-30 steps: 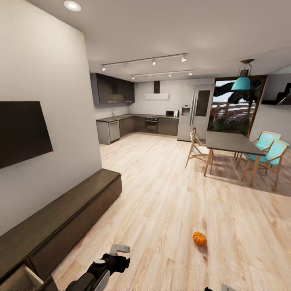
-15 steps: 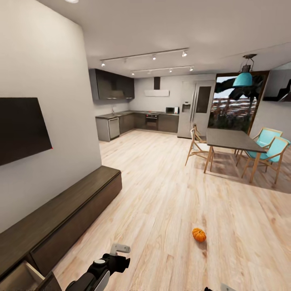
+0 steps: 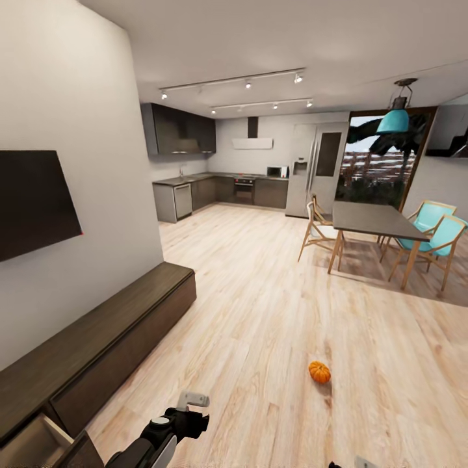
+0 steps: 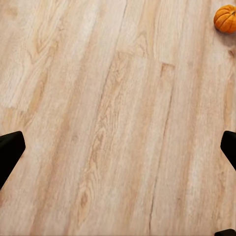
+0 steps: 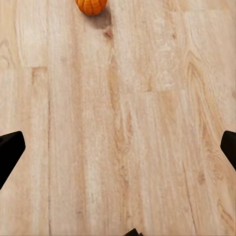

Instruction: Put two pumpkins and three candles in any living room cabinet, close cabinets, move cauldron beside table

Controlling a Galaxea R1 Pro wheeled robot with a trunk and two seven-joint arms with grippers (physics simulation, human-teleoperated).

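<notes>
One small orange pumpkin [image 3: 319, 372] lies on the wooden floor ahead, right of centre. It also sits at the edge of the left wrist view [image 4: 226, 18] and of the right wrist view [image 5: 91, 6]. The long dark-brown cabinet [image 3: 110, 335] runs along the left wall, with one drawer [image 3: 29, 445] pulled open at its near end, pale inside. My left arm [image 3: 170, 426] reaches in low near that drawer. Both the left gripper [image 4: 119, 150] and the right gripper [image 5: 119, 147] hang open over bare floor, short of the pumpkin, with nothing between their fingers.
A dark TV screen [image 3: 32, 201] hangs on the left wall above the cabinet. A dining set with turquoise chairs [image 3: 432, 240] stands at the back right. The kitchen [image 3: 221, 192] lies at the far end. Open wooden floor stretches between.
The whole picture has shifted slightly upward, so the camera has moved. The pumpkin and cabinet stay put, and my left arm holds the same pose.
</notes>
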